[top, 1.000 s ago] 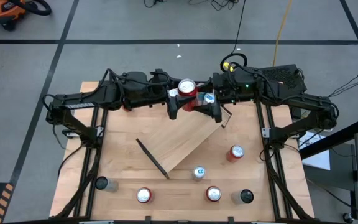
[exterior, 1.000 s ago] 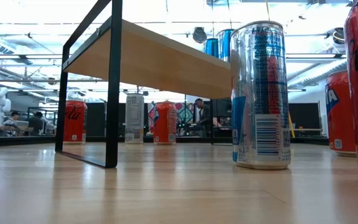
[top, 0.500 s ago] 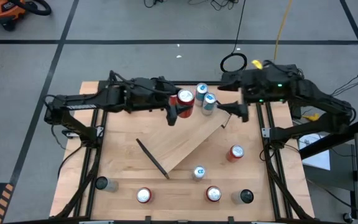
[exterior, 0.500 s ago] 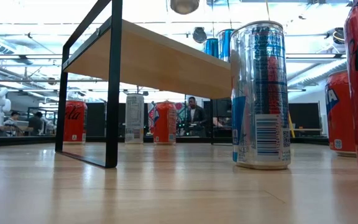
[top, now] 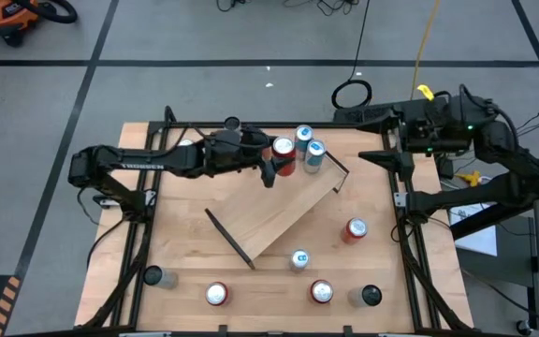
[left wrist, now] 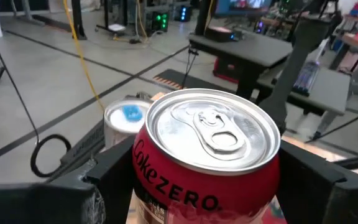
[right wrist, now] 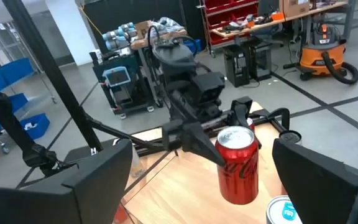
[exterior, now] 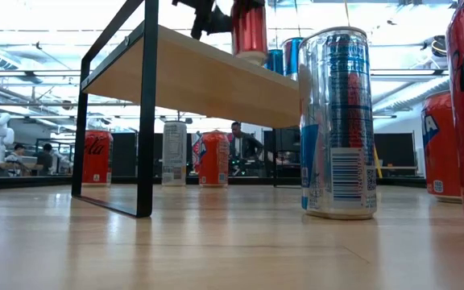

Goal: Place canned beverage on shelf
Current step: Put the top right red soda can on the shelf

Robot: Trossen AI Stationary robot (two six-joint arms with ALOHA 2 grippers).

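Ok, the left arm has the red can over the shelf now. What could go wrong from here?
1. The red can hangs right beside the two blue cans already on the shelf; lowering it could knock them over.
2. In the low view its base is above the board, not on it; an early release by the left end effector could tip it.
3. The right end effector is open and clear.

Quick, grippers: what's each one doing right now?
Left gripper: closed on the red Coke Zero can, over the shelf.
Right gripper: open, empty, pulled back at the table's right edge.
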